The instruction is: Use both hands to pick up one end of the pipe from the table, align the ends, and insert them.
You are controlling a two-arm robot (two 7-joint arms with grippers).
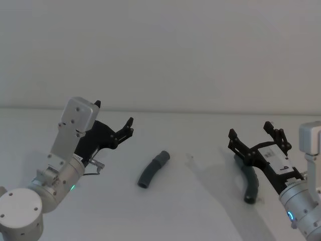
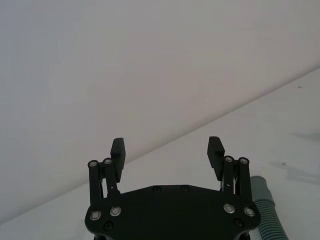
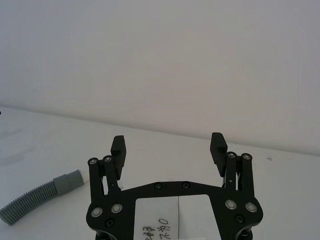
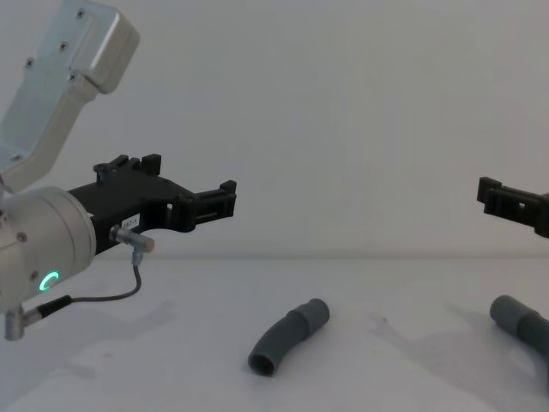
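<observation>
Risk: roll-away. Left gripper (image 1: 114, 114) and right gripper (image 1: 251, 129) hung above the table (image 1: 200, 213), jaws spread wide, holding nothing. One pipe piece (image 1: 153, 169) lay between them; second pipe piece (image 1: 250, 188) lay beneath the right gripper. Curved ribbed bodies could roll or flex when pinched, leaving cuffs (image 1: 163, 158) misaligned for insertion.

Black left pincer (image 2: 167, 147) on a thick silver wrist (image 4: 43, 240) with green ring light (image 4: 50, 280) and thin cable (image 4: 103, 296).

Matt white table (image 1: 190, 213), ribbed grey pipe (image 1: 154, 169), matt black plastic left hand (image 1: 114, 112) and right hand (image 1: 250, 129)
</observation>
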